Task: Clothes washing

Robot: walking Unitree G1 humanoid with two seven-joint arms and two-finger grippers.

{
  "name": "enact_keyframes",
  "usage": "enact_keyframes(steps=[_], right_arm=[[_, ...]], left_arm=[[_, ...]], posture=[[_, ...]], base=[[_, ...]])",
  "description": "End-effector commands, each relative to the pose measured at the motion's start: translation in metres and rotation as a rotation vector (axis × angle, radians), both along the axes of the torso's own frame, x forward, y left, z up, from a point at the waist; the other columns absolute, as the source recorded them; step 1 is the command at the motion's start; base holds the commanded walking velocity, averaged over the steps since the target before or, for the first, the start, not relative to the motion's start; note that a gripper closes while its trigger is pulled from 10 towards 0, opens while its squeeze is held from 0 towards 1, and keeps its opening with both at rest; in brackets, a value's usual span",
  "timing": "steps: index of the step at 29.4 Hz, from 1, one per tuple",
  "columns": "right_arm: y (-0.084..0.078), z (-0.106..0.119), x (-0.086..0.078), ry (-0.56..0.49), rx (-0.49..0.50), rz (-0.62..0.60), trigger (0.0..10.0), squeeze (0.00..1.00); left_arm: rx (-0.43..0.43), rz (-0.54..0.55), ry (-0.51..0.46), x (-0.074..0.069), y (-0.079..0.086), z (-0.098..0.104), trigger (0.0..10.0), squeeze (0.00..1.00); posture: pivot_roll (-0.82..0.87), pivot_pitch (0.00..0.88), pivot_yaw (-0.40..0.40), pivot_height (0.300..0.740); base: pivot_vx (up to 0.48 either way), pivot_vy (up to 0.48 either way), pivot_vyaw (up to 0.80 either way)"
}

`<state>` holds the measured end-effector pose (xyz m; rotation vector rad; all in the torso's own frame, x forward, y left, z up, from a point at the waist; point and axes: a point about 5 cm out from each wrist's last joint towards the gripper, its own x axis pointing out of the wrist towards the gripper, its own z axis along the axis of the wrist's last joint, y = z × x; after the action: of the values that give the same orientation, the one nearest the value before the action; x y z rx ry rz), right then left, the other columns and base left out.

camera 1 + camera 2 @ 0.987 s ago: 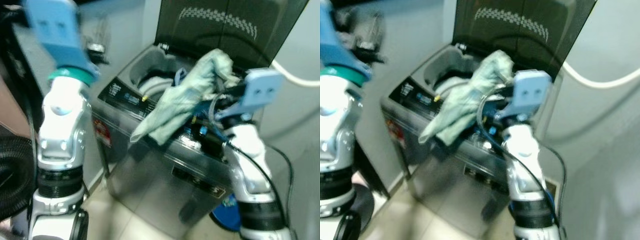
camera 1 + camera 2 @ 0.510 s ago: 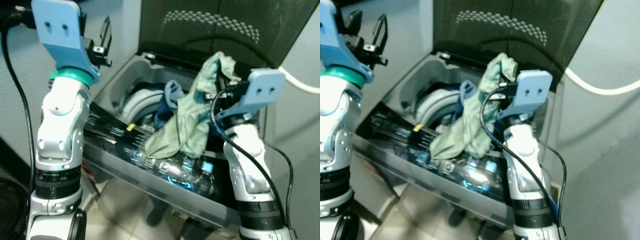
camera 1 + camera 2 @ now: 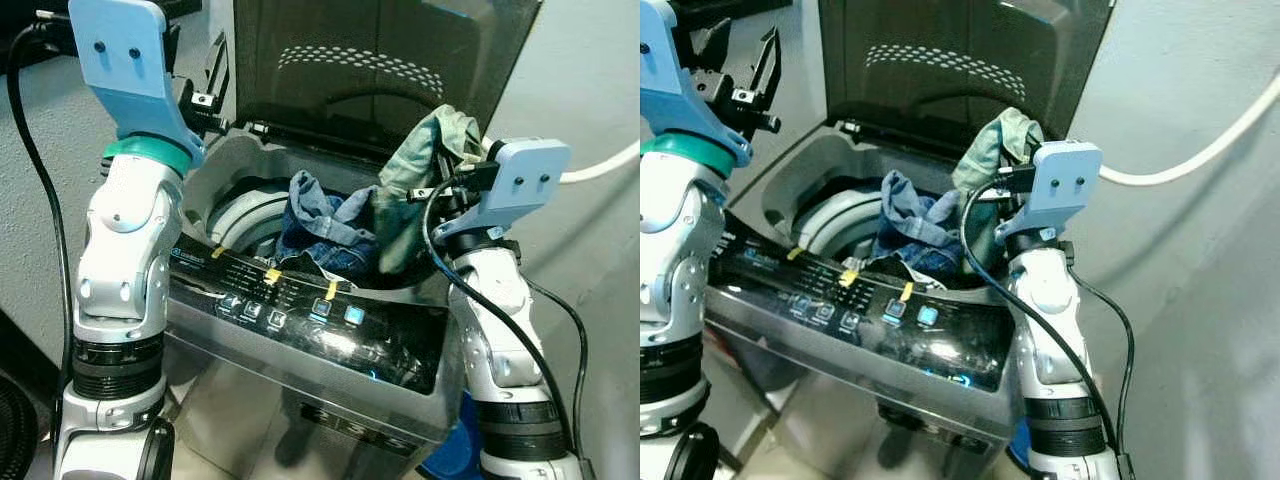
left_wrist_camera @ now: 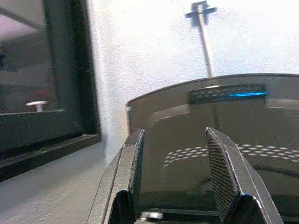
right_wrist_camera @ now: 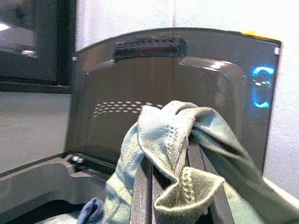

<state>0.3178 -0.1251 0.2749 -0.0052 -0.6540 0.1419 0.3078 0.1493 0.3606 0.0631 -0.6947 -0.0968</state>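
A grey top-loading washing machine (image 3: 300, 315) stands before me with its dark lid (image 3: 370, 60) raised. A blue denim garment (image 3: 320, 225) lies heaped in the tub opening. My right gripper (image 5: 170, 158) is shut on a pale green garment (image 3: 430, 150), held over the right side of the opening; the cloth (image 5: 163, 135) wraps over the fingers and its lower end hangs down into the tub. My left gripper (image 3: 740, 60) is raised at the upper left beside the lid's edge, open, with nothing between its fingers (image 4: 131, 172).
A white hose (image 3: 1200, 160) runs along the grey wall to the right of the machine. The lit control panel (image 3: 855, 310) faces me at the front. A blue object (image 3: 450, 460) sits on the floor by the machine's right foot. A black cable (image 3: 35, 200) hangs at left.
The view has shifted closer and higher over the washer. The green garment, earlier draped over the front panel, now hangs over the tub, still in the right gripper. Left gripper stays raised.
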Motion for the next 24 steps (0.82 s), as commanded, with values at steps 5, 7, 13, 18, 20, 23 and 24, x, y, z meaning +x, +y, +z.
enact_keyframes(steps=[5, 7, 13, 18, 20, 23, 24], right_arm=[[0.013, 0.015, -0.01, -0.075, -0.107, 0.113, 10.0, 0.0], [0.015, 0.018, -0.011, -0.088, -0.128, 0.131, 10.0, 0.0], [0.002, 0.041, -0.011, -0.167, -0.069, 0.065, 10.0, 0.0], [-0.002, 0.046, -0.012, -0.185, -0.054, 0.031, 10.0, 0.0], [-0.002, 0.046, -0.013, -0.186, -0.056, 0.031, 10.0, 0.0], [-0.007, 0.037, -0.016, -0.154, -0.062, 0.015, 10.0, 0.0], [-0.007, 0.037, -0.016, -0.154, -0.062, 0.015, 10.0, 0.0]], left_arm=[[0.108, -0.038, 0.058, 0.004, 0.0, -0.007, 10.0, 0.0], [0.138, -0.035, 0.075, 0.006, 0.002, -0.009, 10.0, 0.0], [0.174, -0.145, 0.29, 0.037, 0.013, -0.025, 10.0, 0.0], [0.211, -0.13, 0.314, 0.05, 0.007, -0.031, 10.0, 0.0], [0.219, -0.13, 0.31, 0.051, 0.005, -0.031, 10.0, 0.0], [0.201, -0.139, 0.263, 0.043, -0.006, -0.031, 10.0, 0.0], [0.201, -0.139, 0.263, 0.043, -0.006, -0.031, 10.0, 0.0]], posture=[[0.1, 0.041, 0.01, 0.74], [0.1, 0.041, 0.01, 0.74], [0.1, 0.063, 0.013, 0.74], [0.08, 0.063, 0.031, 0.74], [0.08, 0.063, 0.031, 0.74], [0.07, 0.062, 0.035, 0.74], [0.07, 0.062, 0.035, 0.74]], base=[[0.0, 0.0, 0.0], [0.0, 0.0, 0.0], [0.0, 0.0, 0.0], [0.0, 0.0, 0.0], [0.0, 0.0, 0.0], [0.0, 0.0, 0.0], [0.0, 0.0, 0.0]])
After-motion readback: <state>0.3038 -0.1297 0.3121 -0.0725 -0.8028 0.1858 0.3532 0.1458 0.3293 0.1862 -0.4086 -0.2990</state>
